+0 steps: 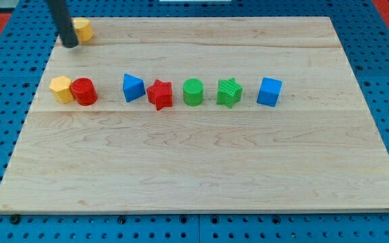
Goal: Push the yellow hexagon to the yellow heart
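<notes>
My tip (69,44) rests on the board near its top left corner. A yellow block (83,29), which looks like the heart, lies just to the tip's right and a little above it, partly hidden by the rod and touching or nearly touching it. A second yellow block (61,88), which looks like the hexagon, lies lower down at the left edge, below the tip. It touches a red cylinder (84,91) on its right.
A row runs rightward across the wooden board (201,175) from the red cylinder: a blue triangle (133,88), a red star (159,94), a green cylinder (193,92), a green star (229,92) and a blue cube (269,91).
</notes>
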Controlling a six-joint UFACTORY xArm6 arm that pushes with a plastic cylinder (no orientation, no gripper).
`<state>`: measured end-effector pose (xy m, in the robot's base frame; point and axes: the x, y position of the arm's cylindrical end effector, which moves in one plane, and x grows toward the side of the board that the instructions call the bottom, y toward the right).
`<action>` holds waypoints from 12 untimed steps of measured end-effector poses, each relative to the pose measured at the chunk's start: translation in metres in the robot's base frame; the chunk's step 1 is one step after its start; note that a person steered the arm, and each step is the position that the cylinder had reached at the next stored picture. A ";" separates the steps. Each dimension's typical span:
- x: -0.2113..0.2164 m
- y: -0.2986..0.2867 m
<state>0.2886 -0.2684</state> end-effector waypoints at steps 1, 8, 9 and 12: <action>0.020 -0.036; 0.092 0.033; 0.087 -0.014; 0.032 0.071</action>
<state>0.3203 -0.1970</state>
